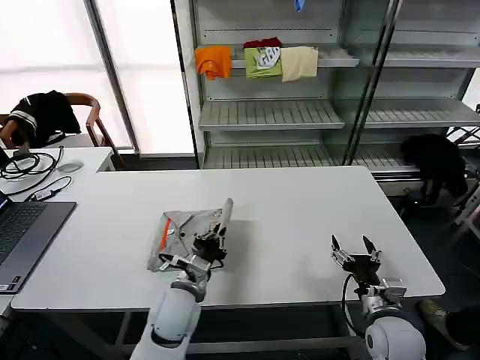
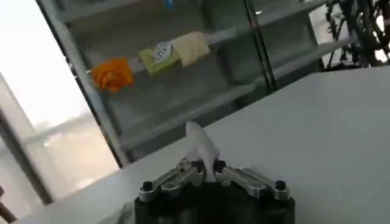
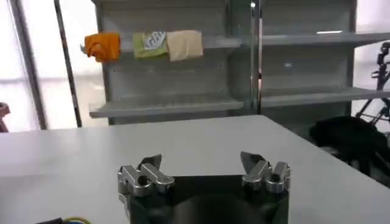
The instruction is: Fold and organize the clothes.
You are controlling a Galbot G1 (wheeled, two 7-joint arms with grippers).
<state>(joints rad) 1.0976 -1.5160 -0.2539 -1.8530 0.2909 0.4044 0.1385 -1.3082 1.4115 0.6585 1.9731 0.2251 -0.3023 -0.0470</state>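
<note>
On table, grey shirt pinched in L gripper; R gripper open, apart

Grey shirt: part beneath left gripper hidden; print illegible, only a tip showing at its fingers. Laptop, far from both grippers: cut by edge.

Lab (metal shelving, laptop).

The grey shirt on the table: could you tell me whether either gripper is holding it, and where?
The left gripper pinches the grey shirt at its raised right-hand fold; the right gripper is open and holds nothing.
</note>
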